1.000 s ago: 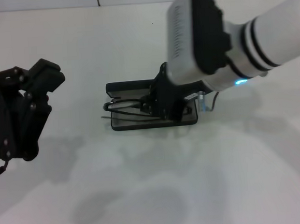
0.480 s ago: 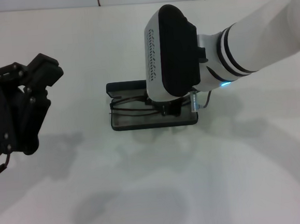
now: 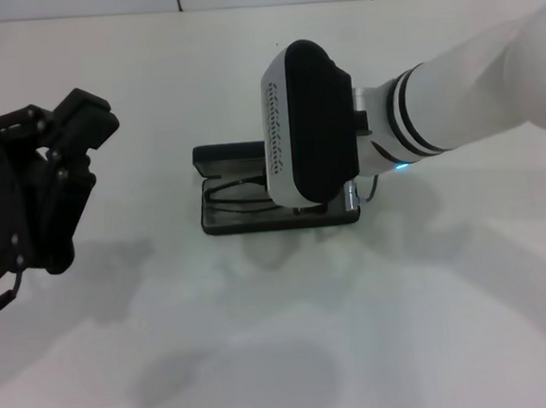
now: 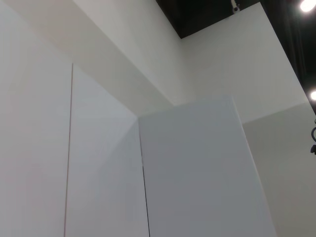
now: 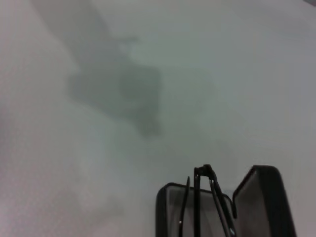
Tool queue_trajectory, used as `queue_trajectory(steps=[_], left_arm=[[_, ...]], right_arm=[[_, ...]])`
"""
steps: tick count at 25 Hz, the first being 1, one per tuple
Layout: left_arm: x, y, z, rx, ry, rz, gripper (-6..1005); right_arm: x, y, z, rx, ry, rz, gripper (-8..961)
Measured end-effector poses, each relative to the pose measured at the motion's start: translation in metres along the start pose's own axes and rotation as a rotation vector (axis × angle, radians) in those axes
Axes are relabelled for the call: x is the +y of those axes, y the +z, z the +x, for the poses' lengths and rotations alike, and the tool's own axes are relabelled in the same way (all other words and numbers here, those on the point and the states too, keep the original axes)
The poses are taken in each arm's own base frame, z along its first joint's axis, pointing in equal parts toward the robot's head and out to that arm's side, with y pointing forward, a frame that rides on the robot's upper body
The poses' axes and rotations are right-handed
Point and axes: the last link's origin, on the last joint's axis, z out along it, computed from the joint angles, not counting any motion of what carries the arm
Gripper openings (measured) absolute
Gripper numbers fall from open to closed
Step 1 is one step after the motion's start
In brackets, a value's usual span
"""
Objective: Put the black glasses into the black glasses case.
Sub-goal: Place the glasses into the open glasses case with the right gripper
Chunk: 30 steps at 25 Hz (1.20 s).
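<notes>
The black glasses case [image 3: 220, 223] lies open on the white table, its lid [image 3: 224, 156] tipped back toward the far side. The black glasses [image 3: 234, 190] are partly down in its grey-lined tray, thin frame and temples showing at the left end. My right gripper [image 3: 303, 204] is down over the middle of the case, hidden under its own white and black wrist housing [image 3: 309, 121]. The right wrist view shows the glasses [image 5: 202, 197] standing partly above the rim of the case [image 5: 264, 197]. My left gripper [image 3: 78, 125] hangs raised at the far left, well away from the case.
The white table [image 3: 285, 354] carries only soft shadows in front of the case. A tiled wall edge runs along the back. The left wrist view shows only white wall panels and a dark ceiling.
My right wrist has swung left and settled lower over the case, now covering its middle. The glasses have gone from above the tray partly down into it. The left arm has barely shifted.
</notes>
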Motion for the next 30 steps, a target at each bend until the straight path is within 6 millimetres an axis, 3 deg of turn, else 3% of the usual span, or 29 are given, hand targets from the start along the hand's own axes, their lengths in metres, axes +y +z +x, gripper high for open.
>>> queue_trajectory(steps=[30], left_arm=[[0.0002,0.0003,-0.0009,-0.002,-0.003,0.001,75]], right_arm=[[-0.0008,0.0053,0.0051,0.009,-0.048,0.053,105]])
